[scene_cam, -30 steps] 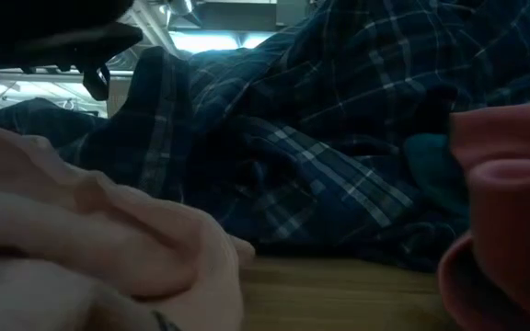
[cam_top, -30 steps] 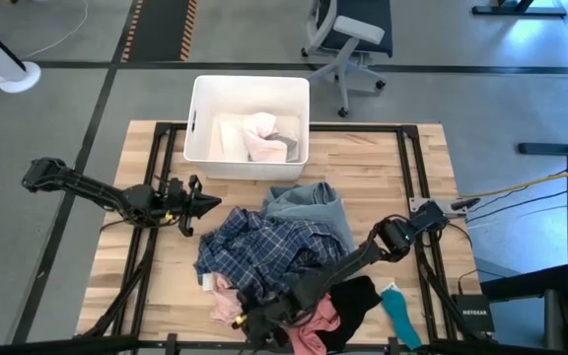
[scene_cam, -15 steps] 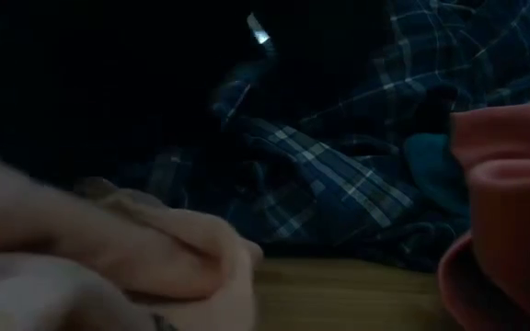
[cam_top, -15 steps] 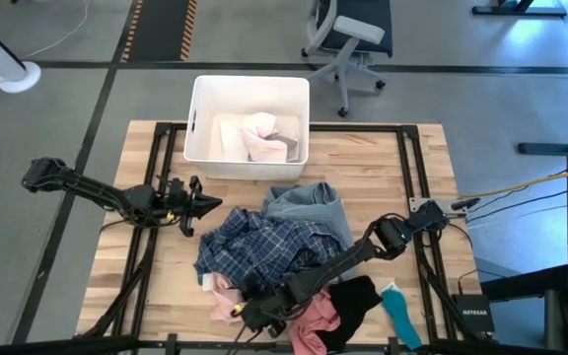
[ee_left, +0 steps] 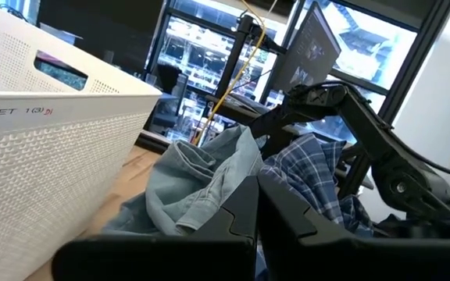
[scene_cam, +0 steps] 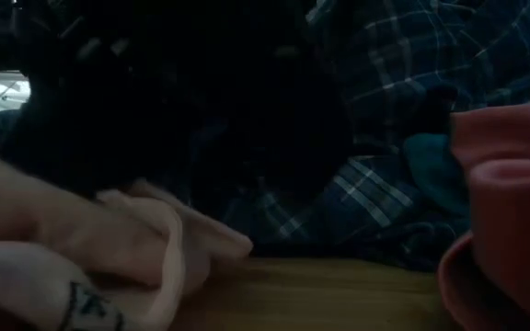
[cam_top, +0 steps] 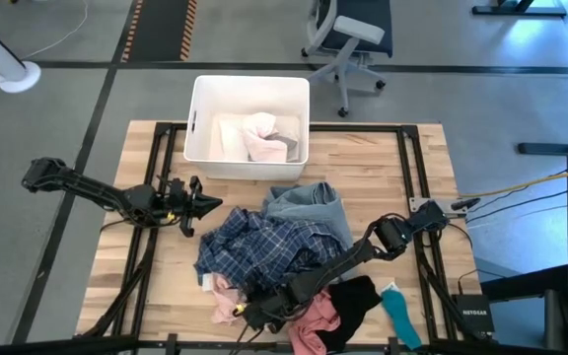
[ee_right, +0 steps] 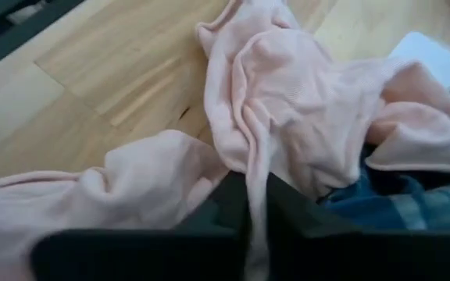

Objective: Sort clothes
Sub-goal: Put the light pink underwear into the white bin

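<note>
On the wooden table (cam_top: 383, 168), the right gripper (ee_right: 256, 204) pinches a crumpled pale-pink garment (ee_right: 287, 101).

Beside the white bin (cam_top: 203, 148) lies light blue denim (cam_top: 309, 205), then a navy-and-white plaid shirt (cam_top: 264, 247); past the shirt, pale pink cloth (cam_top: 227, 302), a black garment (cam_top: 358, 299), a teal piece (cam_top: 400, 314).

Two arms, one bin (cam_top: 201, 148), one plaid shirt (cam_top: 264, 251), one denim piece (cam_top: 309, 207), one black item (cam_top: 358, 296), one teal item (cam_top: 400, 314), two pink garments on the table.
</note>
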